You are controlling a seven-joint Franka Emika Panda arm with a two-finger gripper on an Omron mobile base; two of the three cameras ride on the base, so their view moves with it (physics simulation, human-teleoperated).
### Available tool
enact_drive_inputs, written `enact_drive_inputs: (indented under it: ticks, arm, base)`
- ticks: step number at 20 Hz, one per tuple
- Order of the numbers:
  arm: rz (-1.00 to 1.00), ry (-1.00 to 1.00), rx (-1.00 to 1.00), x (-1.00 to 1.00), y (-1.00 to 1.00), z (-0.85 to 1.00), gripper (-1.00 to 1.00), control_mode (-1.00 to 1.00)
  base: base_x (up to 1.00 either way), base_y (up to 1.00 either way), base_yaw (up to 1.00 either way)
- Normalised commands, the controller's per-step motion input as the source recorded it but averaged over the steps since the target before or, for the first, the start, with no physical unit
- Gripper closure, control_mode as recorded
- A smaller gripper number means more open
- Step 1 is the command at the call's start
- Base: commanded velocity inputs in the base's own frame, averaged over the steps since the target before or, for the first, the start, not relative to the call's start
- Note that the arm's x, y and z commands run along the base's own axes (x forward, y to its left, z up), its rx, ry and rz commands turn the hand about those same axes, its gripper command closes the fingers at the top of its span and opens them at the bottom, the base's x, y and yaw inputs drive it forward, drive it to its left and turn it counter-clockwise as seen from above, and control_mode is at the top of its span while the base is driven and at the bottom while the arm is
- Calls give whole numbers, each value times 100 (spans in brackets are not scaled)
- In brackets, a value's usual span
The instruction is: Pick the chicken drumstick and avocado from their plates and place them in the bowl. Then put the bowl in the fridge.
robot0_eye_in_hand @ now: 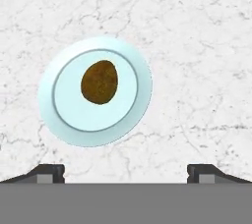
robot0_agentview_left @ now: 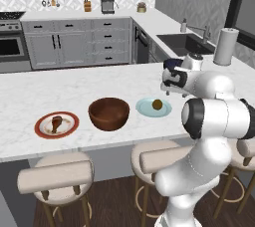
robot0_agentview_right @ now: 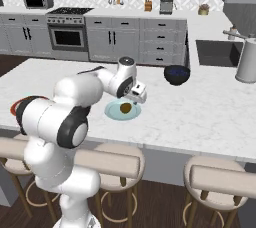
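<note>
Our main worry is the avocado (robot0_eye_in_hand: 99, 82): it is small, rounded and smooth, and it sits off to the left of the end effector (robot0_eye_in_hand: 126, 174) in the hand view, so if we come down without first centring over it, one finger could clip it and roll it across the pale blue plate (robot0_eye_in_hand: 129, 115) or off onto the desk (robot0_agentview_left: 74, 86). A grip too near its narrow end could also squeeze it out sideways. The arm is folded forward over the desk with the hand pointing down above and just right of that plate, and the end effector is wide open and holds nothing. How high the fingers stand above the plate we cannot judge well from these angles. The drumstick (robot0_agentview_left: 56, 121) lies on the red-rimmed plate (robot0_agentview_left: 72, 121) at the left, with the wooden bowl (robot0_agentview_left: 108, 113) between the two plates, apparently empty.
</note>
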Motion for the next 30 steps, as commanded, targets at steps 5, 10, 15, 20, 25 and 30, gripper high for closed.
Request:
enact_drive_inputs:
  ticks: [5,10,15,20,25,30]
  arm:
    - [-1,24,8,69,9,-24,-100,-100]
    - [0,30,0,65,34,-24,-100,-100]
    - [0,22,0,49,25,-43,-100,-100]
    - [0,7,-3,26,-9,-48,-100,-100]
    - [0,8,-1,9,0,-34,-100,-100]
    - [-1,10,0,-22,5,-4,-100,-100]
  base:
    - [0,0,0]
    - [0,0,0]
    - [0,0,0]
    - [0,0,0]
    - [0,0,0]
    - [0,0,0]
